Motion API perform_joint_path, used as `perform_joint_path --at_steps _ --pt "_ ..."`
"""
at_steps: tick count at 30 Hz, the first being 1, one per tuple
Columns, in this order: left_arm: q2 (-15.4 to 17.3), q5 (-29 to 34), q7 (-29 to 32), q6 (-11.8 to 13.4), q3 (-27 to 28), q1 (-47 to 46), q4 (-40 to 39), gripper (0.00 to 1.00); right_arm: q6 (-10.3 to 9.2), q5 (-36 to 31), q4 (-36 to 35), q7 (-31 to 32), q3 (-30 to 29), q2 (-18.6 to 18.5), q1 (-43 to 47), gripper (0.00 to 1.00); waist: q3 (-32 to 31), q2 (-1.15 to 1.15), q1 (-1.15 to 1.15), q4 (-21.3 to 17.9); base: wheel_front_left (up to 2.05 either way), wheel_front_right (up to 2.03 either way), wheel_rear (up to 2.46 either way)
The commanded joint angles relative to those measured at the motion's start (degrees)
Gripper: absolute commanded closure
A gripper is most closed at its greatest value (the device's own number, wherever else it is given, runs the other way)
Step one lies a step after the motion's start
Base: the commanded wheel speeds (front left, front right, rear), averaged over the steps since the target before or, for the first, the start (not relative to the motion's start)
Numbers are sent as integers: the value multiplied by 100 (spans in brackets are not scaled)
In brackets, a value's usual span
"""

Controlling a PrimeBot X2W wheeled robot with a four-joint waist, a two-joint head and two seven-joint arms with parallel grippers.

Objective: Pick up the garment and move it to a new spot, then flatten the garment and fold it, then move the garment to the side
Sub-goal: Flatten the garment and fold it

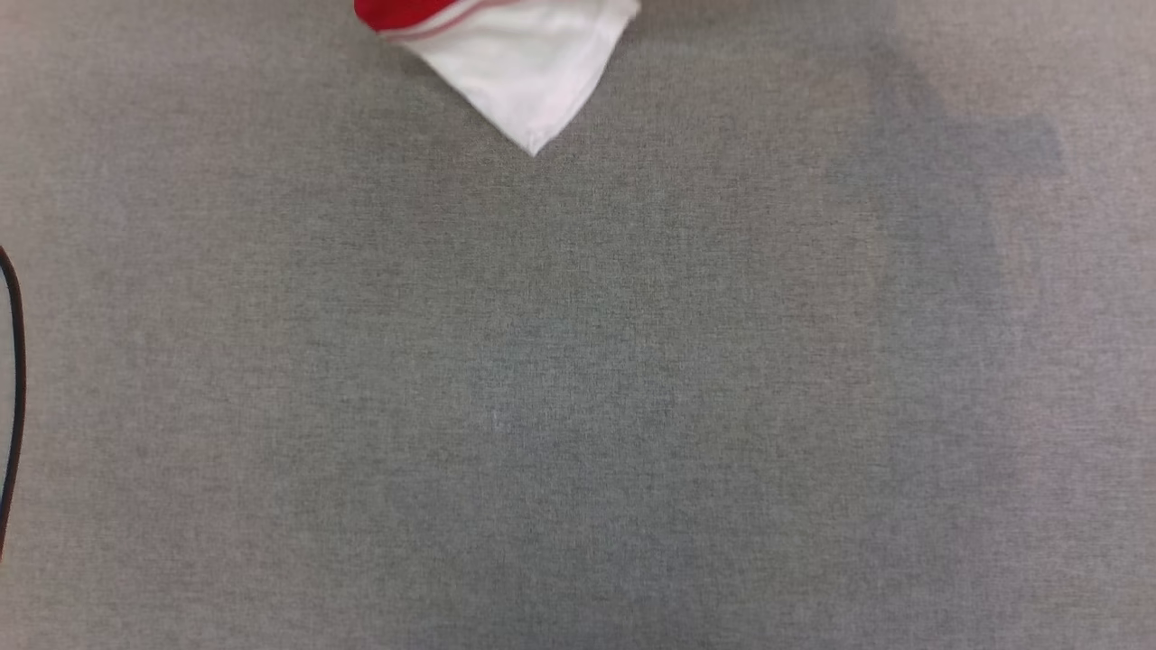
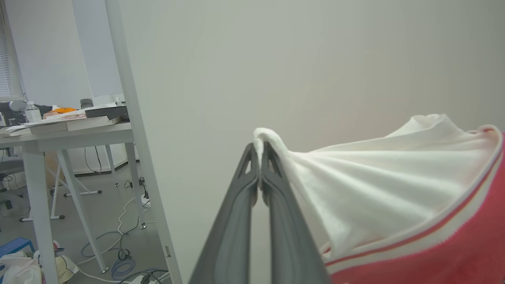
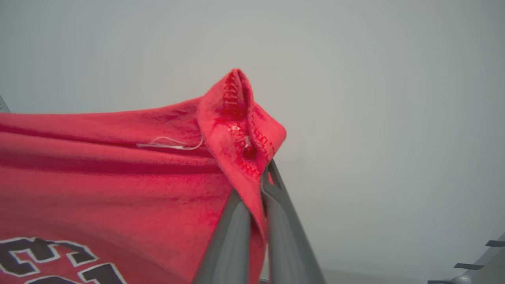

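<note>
we've got the garment (image 1: 519, 72) held up between both arms. just a white sleeve tip with a bit of red pokes in at the top of the head view, over the grey surface (image 1: 578, 406). our left gripper (image 2: 259, 152) is pinched tight on the white sleeve. our right gripper (image 3: 262, 173) is clamped on a red stitched hem corner, with black white-edged lettering lower down.

garment (image 1: 515, 72) runs off the head view's top edge — its black characters (image 3: 35, 249) cropped
</note>
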Motion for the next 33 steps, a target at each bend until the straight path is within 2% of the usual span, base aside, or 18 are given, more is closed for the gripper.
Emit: perform_joint_path --at_steps 1,8,16,24,28,33 --pt "123 11 -62 41 88 -220 211 100 -58 -116 139 -118 -122 -155 -152 100 542 0 -1 -27 0 0 0" --pt "-54 -214 -218 24 35 -733 970 100 -58 -280 809 -532 -148 -9 -695 100 941 0 -1 -20 0 0 0" --pt "-281 -968 -292 19 -288 -232 1368 100 -58 -145 1603 -902 162 247 -423 100 923 0 -1 -62 0 0 0" --pt "-267 -1905 -420 18 -760 1390 1082 100 -58 638 1846 -1100 1030 281 894 100 408 0 -1 -11 0 0 0" --pt "-212 -2271 -499 18 -966 2514 767 100 -58 1205 1617 -1190 1401 112 1871 100 5 0 -1 51 0 0 0" --pt "-110 -2439 -546 18 -950 3740 364 100 -58 1760 1086 -1295 1724 -158 3020 100 -497 0 -1 103 0 0 0"
